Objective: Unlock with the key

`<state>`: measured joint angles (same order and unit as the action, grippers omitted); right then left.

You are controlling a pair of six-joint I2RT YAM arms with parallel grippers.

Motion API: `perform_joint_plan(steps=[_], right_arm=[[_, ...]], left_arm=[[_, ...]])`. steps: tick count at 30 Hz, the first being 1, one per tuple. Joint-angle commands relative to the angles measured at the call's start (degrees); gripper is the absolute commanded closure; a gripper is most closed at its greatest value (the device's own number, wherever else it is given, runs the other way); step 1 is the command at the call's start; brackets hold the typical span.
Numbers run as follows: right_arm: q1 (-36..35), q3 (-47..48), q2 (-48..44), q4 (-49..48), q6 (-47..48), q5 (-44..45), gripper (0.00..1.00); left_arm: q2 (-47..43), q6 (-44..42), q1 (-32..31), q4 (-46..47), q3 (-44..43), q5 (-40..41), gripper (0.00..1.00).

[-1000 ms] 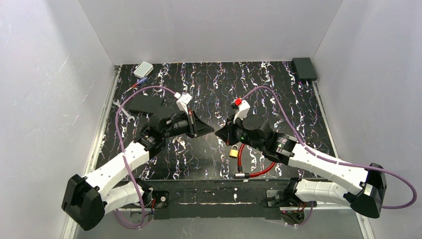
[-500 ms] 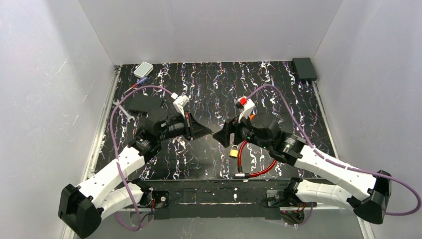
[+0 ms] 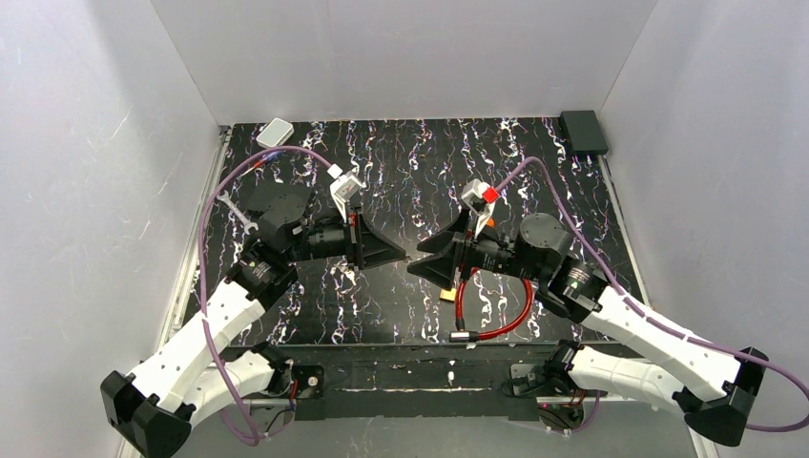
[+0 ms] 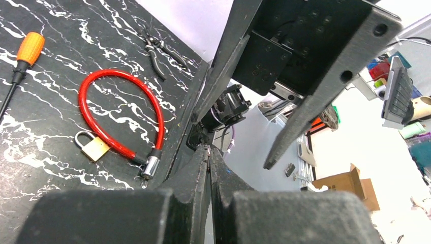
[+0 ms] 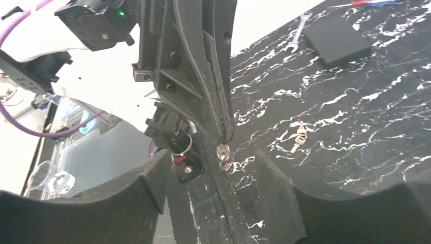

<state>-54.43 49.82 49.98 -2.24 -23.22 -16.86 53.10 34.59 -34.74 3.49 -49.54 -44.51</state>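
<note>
The key is a small silver one on a ring, hanging from the pinched tips of my left gripper, which is shut on it above the mat. In the left wrist view the left gripper shows its fingers pressed together. My right gripper faces it tip to tip with jaws spread wide and nothing between them; the key hangs just beyond its fingers. The brass padlock lies on the mat by the red cable lock, below the right gripper.
An orange-handled screwdriver and pliers lie on the mat. A second small key, a wrench and a flat black block lie beyond the left arm. A white box and a black box sit at the back corners.
The right gripper went from shut to open and drew back a little. Both arms pulled their wrists outward, and the left gripper stayed shut with the key at its tips.
</note>
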Motion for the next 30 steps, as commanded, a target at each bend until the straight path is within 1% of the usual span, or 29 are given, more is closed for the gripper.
perform_joint_plan(steps=[1, 3, 5, 19, 24, 30], right_arm=[[0.12, 0.89, 0.45, -6.21, -0.13, -4.21, 0.35], [0.12, 0.93, 0.77, -6.57, -0.28, -4.35, 0.41], [0.12, 0.98, 1.11, -6.96, -0.53, -4.78, 0.43], [0.12, -0.88, 3.5, -9.46, -1.61, -5.66, 0.51], [0.12, -1.31, 3.75, -9.89, -1.79, -6.33, 0.52], [0.12, -1.65, 3.76, -10.47, -1.93, -6.7, 0.57]], left_arm=[[-1.77, -0.3, -0.07, -0.91, -2.31, -3.04, 1.0], [-1.98, -0.12, -0.11, -0.86, -2.32, -3.04, 1.0], [-2.07, 0.12, -0.11, -0.69, -2.16, -2.88, 1.0], [-3.13, 0.57, -0.06, 0.16, -1.79, -3.21, 1.0], [-3.63, 0.55, -0.06, 0.21, -1.53, -2.91, 1.0], [-3.82, 0.56, -0.06, 0.21, -1.46, -2.73, 1.0]])
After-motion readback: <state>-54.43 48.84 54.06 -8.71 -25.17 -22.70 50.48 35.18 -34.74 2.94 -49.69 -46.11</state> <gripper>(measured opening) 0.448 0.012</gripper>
